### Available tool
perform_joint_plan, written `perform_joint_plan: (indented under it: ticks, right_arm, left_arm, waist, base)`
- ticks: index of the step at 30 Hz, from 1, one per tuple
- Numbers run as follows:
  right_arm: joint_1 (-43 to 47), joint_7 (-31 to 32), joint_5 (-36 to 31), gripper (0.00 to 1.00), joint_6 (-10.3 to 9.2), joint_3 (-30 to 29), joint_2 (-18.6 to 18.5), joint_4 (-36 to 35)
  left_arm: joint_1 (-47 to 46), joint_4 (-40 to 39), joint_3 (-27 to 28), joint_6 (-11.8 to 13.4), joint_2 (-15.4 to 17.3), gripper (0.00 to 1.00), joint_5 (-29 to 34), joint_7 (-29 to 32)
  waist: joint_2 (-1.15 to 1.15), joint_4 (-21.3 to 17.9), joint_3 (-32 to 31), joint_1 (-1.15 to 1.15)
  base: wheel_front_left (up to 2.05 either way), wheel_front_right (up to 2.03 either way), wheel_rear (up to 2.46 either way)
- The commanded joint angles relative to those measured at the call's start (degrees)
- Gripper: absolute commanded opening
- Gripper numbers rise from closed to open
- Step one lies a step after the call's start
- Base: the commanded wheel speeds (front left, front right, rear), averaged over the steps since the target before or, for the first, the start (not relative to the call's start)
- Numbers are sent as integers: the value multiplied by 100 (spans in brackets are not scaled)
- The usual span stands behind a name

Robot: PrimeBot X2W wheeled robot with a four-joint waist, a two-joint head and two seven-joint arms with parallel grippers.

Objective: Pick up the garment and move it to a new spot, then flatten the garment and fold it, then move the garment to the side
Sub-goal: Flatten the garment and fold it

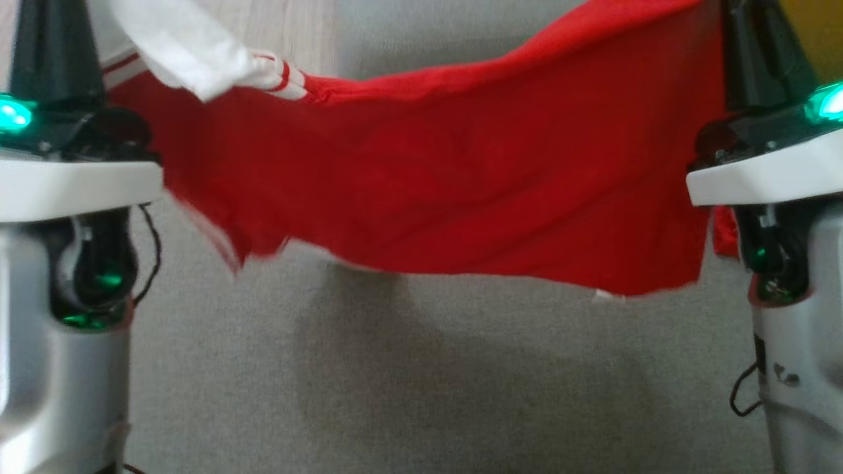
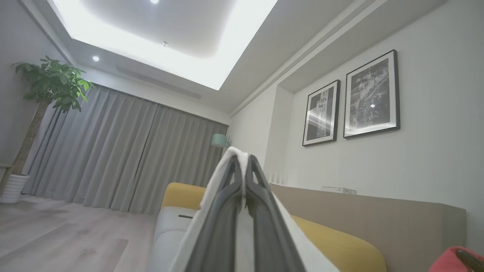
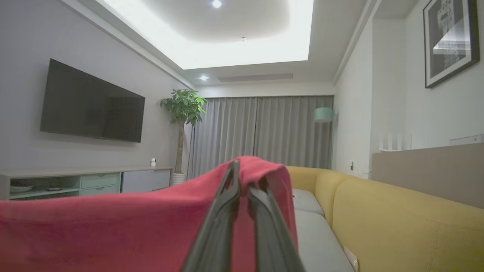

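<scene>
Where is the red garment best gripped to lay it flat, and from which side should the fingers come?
At the two ends of its top edge, as now: left gripper shut on the white sleeve, right gripper on the red corner. The garment hangs between them as a wide sheet, so fingers coming from the near side probably keep it spread.

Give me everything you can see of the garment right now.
The garment is soft red fabric with a white sleeve and red-and-white striped trim. It hangs spread in the air between both arms, sagging in the middle, lower hem loose above a grey surface. The left gripper is shut on a white part, the right gripper on a red edge.
</scene>
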Motion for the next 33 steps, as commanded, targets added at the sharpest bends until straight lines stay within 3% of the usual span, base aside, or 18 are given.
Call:
perform_joint_plan:
  ticks: [1, 4, 8, 13, 17, 25, 29, 33]
  right_arm:
    - [-71, 131, -57, 0, -5, 27, 96, -271]
    - [-207, 399, -86, 0, -5, -71, 146, -325]
    - [-832, 612, -85, 0, -5, -97, 14, 20]
    - [-2310, 515, -191, 0, -5, 270, -435, 1169]
    - [-3826, -57, -654, 0, -5, 961, -854, 2438]
    - [-5889, -1455, -1139, 0, -5, 912, -625, 4606]
    - [-6184, -1847, -1351, 0, -5, 567, -464, 5188]
    - [-6090, -1910, -1455, 0, -5, 452, -380, 5392]
  left_arm:
    - [-335, -259, 237, 53, 252, 0, -10, 114]
    - [-518, -282, 263, 69, 442, 0, 63, 307]
    - [-1128, 247, 225, -107, 725, 0, 145, 461]
    - [-2601, 1553, -17, -426, 1070, 0, 360, 490]
    - [-4006, 2768, -278, -566, 1351, 0, 653, 315]
    - [-6247, 4642, -679, -650, 1310, 0, 880, -545]
    - [-6589, 5111, -758, -659, 1161, 0, 898, -737]
    - [-6518, 5056, -810, -662, 1089, 0, 896, -761]
  waist:
    - [0, 20, 168, 0]
    - [0, 20, 500, 0]
    - [0, 6, 1137, 0]
    - [0, 6, 2042, 0]
    - [0, -33, 2571, 0]
    - [0, 58, 3106, 0]
    - [0, 146, 3190, 0]
    - [0, 210, 3240, 0]
  base:
    - [0, 0, 0]
    - [0, 0, 0]
    - [0, 0, 0]
    - [0, 0, 0]
    - [0, 0, 0]
    - [0, 0, 0]
    - [0, 0, 0]
    - [0, 0, 0]
